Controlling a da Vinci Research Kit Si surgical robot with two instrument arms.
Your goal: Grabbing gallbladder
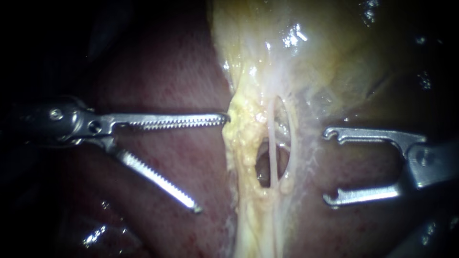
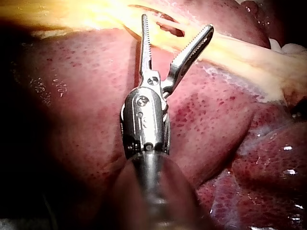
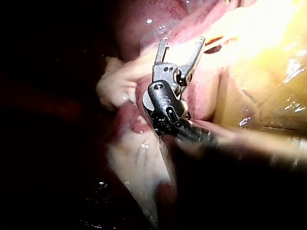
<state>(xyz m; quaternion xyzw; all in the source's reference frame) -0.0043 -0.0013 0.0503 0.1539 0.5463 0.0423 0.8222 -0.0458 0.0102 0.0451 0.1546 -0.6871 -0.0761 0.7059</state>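
The pale yellow gallbladder (image 1: 334, 52) fills the upper right of the endoscope view and narrows into a fatty band (image 1: 244, 143) running down the middle. A thin whitish tube (image 1: 271, 148) crosses a dark window in that band. My left instrument (image 1: 211, 162) has its serrated jaws wide open over the liver, and the upper jaw's tip touches the band's left edge. Right of the band, my right instrument (image 1: 327, 166) holds two hooked prongs apart with nothing between them. The left wrist view shows my left instrument (image 2: 176, 23) open against the yellow band (image 2: 240, 52).
Dark red liver (image 1: 162, 71) lies left of the band and under my left instrument; it also shows as the liver (image 2: 86, 105) in the left wrist view. In the right wrist view my right instrument (image 3: 183, 42) is open, with pale tissue folds (image 3: 120, 81) beside it.
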